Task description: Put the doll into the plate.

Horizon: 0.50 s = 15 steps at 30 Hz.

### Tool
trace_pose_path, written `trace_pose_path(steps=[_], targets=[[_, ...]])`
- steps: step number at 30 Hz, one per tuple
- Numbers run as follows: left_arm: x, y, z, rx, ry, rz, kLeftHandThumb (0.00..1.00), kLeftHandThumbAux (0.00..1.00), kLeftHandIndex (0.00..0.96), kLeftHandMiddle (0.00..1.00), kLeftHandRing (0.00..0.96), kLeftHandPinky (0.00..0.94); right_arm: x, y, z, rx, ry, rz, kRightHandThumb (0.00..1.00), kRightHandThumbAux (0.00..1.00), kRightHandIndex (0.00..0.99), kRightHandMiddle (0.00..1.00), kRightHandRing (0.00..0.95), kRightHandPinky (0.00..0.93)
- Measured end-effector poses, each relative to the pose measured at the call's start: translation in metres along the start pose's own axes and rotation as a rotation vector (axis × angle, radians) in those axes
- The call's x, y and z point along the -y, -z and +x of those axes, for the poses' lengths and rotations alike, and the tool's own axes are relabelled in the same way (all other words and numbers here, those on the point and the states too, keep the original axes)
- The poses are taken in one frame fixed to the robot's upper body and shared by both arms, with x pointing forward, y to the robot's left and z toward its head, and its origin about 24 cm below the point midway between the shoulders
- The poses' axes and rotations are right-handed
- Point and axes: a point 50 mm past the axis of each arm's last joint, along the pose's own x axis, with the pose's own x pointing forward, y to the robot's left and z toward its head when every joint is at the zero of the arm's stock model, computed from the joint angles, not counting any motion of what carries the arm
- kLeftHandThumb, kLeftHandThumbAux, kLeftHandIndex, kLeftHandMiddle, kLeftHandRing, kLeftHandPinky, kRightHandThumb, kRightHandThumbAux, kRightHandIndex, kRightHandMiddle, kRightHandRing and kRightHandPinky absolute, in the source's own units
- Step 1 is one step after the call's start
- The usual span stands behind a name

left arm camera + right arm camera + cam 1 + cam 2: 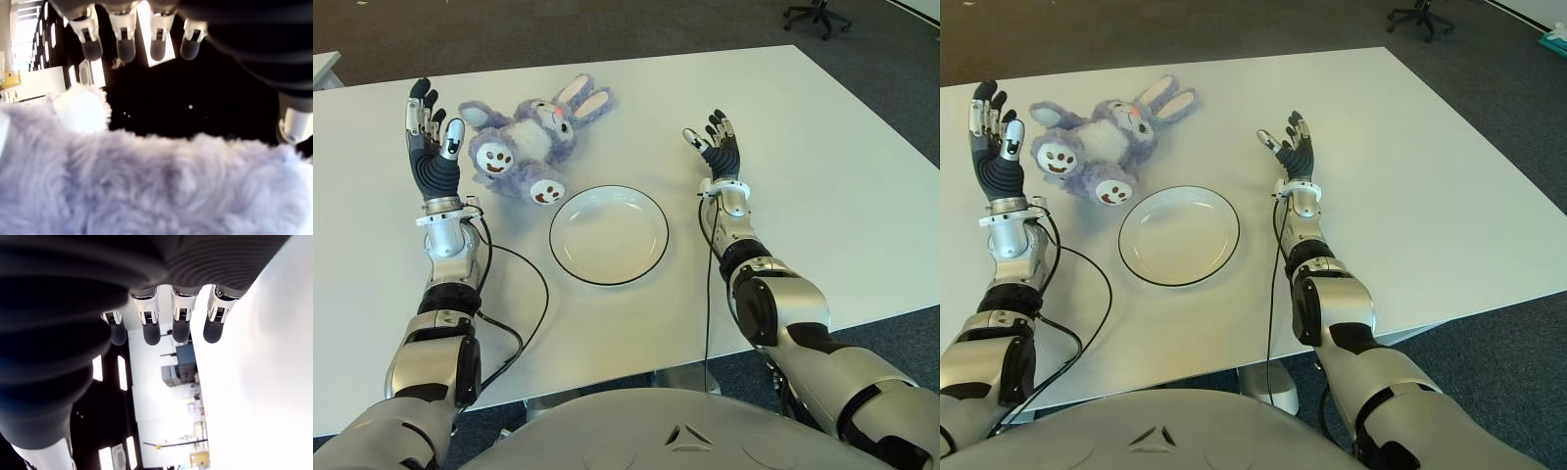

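Observation:
A purple plush rabbit doll [530,139] lies on its back on the white table, with smiling faces on its foot pads and its ears pointing to the far right. Just in front of it sits a white plate [609,234] with a dark rim, holding nothing. My left hand [431,137] is raised upright directly left of the doll, fingers spread, nothing in it; its wrist view is filled by the doll's fur [146,186]. To the right of the plate, my right hand [719,147] is also upright and open, holding nothing.
The white table [822,186] stretches wide to the right and front. Black cables [533,294] run along both forearms over the tabletop. An office chair base [818,15] stands on the grey carpet beyond the far right corner.

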Motion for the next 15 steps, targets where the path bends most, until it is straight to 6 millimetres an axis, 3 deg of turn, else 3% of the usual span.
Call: trace_pose_path(steps=[15], targets=[[0.0095, -0.0056, 0.0002, 0.063, 0.061, 0.097, 0.176, 0.319, 0.0, 0.0, 0.0, 0.0, -0.0001, -0.0003, 0.0002, 0.001, -0.001, 0.0, 0.103, 0.757, 0.052, 0.034, 0.029, 0.071]])
